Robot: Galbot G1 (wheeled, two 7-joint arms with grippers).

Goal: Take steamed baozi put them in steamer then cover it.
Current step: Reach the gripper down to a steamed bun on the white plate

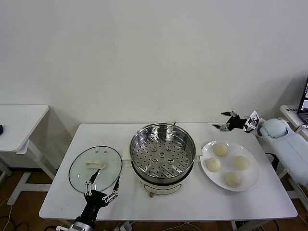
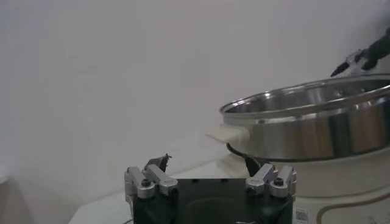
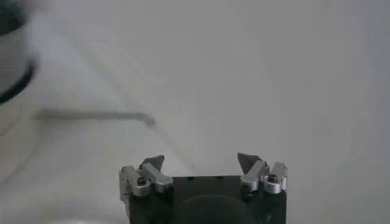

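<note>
Several cream-white baozi [image 1: 221,149] lie on a white plate [image 1: 250,178] at the table's right. The steel steamer [image 1: 162,151] stands at the middle with its perforated tray bare; its rim shows in the left wrist view [image 2: 304,106]. The glass lid [image 1: 95,168] with a white knob lies flat to its left. My right gripper [image 1: 223,120] is open and empty, above the table's far right edge behind the plate. My left gripper [image 1: 102,184] is open and empty at the table's front edge, over the lid's near rim.
A white side table [image 1: 19,122] stands to the left. A white wall runs behind the table. My right arm [image 1: 288,139] reaches in from the right edge. The steamer's white handle [image 2: 226,134] faces my left gripper.
</note>
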